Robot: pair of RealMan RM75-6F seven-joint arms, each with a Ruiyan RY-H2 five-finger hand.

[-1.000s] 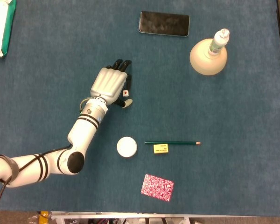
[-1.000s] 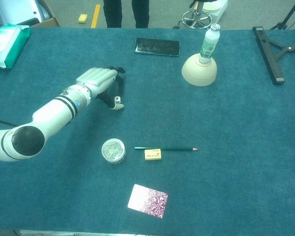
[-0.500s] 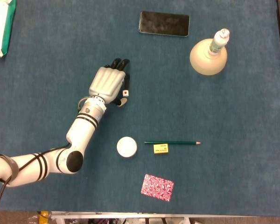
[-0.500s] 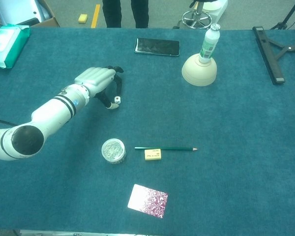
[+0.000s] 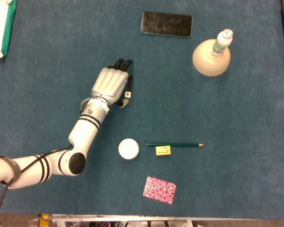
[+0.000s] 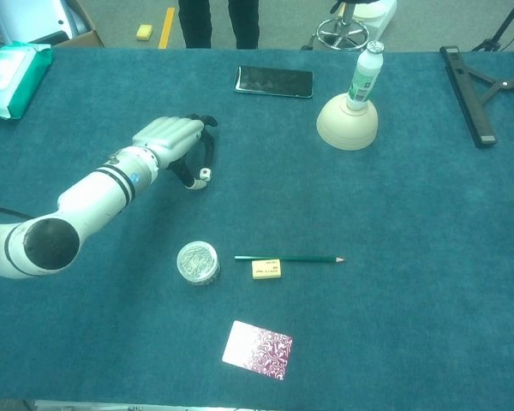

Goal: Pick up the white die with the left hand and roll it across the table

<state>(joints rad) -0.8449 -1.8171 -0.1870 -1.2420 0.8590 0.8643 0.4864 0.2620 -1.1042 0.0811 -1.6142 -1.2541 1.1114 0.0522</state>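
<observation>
The white die (image 5: 127, 94), showing a red pip on top, sits between the dark fingertips and the thumb of my left hand (image 5: 112, 85). The hand lies palm-down at the table's left middle, its fingers curled over the die, which is pinched between the thumb and a finger. From the chest view the die (image 6: 205, 175) peeks out just under the curled fingers of the left hand (image 6: 170, 139). Whether the die still touches the cloth cannot be told. My right hand shows in neither view.
A round white tin (image 5: 128, 149), a green pencil (image 5: 174, 144), a yellow eraser (image 5: 163, 150) and a patterned red card (image 5: 159, 189) lie nearer the front. A black phone (image 5: 166, 23) and a beige-based bottle (image 5: 212, 54) stand at the back; a wipes pack (image 5: 0, 28) lies far left.
The thumb has drawn in toward the die from the front. The hand shifted slightly left, then back right; the die stayed almost in place.
</observation>
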